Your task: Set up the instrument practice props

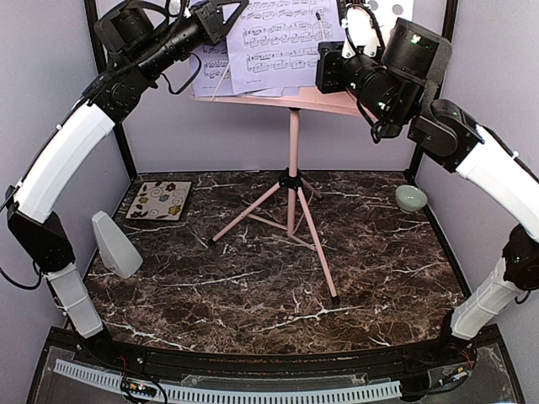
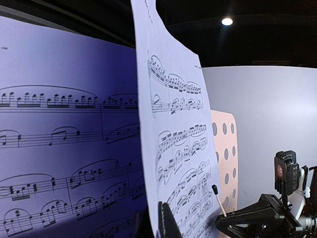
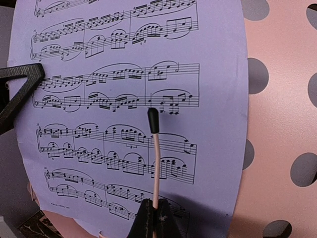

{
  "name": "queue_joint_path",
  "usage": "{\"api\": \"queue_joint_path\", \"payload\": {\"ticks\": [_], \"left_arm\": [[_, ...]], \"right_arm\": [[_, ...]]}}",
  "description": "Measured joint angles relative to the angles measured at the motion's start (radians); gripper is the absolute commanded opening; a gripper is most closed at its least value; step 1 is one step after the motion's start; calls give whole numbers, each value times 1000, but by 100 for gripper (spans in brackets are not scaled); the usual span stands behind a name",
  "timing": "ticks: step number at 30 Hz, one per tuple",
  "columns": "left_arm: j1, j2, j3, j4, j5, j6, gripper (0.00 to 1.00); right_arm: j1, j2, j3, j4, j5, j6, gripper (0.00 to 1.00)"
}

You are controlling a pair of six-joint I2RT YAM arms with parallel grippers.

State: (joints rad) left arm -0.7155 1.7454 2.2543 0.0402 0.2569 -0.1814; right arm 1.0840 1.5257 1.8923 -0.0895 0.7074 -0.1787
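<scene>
The light, floppy pages [image 1: 278,42] need a gentle edge pinch; the left gripper [image 1: 223,18] holds one.

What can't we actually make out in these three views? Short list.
Base of the pink rod: right wrist view, hidden inside the shut right hand.
Plate of the music stand: top view, mostly covered by the sheet-music pages.
Cover of the metronome: top view, too small.
</scene>
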Motion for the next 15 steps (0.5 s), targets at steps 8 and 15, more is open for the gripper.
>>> {"api": "queue_joint_path", "payload": {"ticks": [8,15], "left_arm": [[-50,58,52,18,28,13,0],[-69,129,117,42,58,14,0]], "right_arm": [[0,-8,-14,13,-16,-10,0],[0,-15,-21,19,-37,-22,0]]}}
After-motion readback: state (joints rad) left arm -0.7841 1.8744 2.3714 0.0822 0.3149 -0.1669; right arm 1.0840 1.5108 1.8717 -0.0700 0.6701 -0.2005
